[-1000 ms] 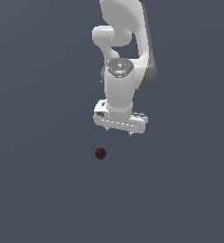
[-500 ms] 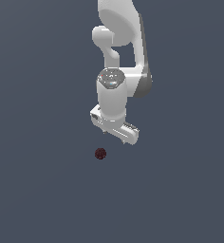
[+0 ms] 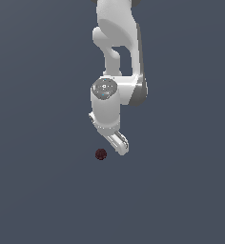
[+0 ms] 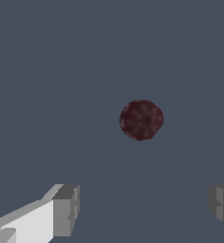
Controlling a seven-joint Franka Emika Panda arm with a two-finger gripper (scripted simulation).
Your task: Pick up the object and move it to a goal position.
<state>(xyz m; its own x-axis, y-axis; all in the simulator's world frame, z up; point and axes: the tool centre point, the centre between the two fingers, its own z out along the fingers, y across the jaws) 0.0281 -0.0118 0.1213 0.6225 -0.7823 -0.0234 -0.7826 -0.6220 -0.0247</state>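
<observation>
- Nearest the wrist camera, the claw (image 4: 142, 209) stands wide open with nothing in it: one grey fingertip (image 4: 66, 209) shows at about 7 o'clock in that view and the other at about 4 o'clock, with bare grey bench (image 4: 47, 71) between them.
- Just beyond the fingertips lies the ball (image 4: 141, 119), dark maroon with a mottled surface. It sits a little to the 3 o'clock side of the wrist view's centre, ahead of the gap rather than inside it, and touches neither finger.
- In the exterior view the ball (image 3: 100, 154) rests on the bench at about 8 o'clock of the claw (image 3: 118, 143), just beside its lower end and apart from it. The claw looks turned at an angle there, and its fingers are too foreshortened to tell apart.
- Farther back, the white arm (image 3: 115, 47) rises toward 12 o'clock and out of the picture.
- Risk, as a judgement: the ball is small and round, so a descent made before the gap is centred over it could let one finger clip it and send it rolling away.
- Closing with the ball off-centre between the pads could squeeze it out sideways.
- No goal marker is visible, so the placing target cannot be judged from these views.
</observation>
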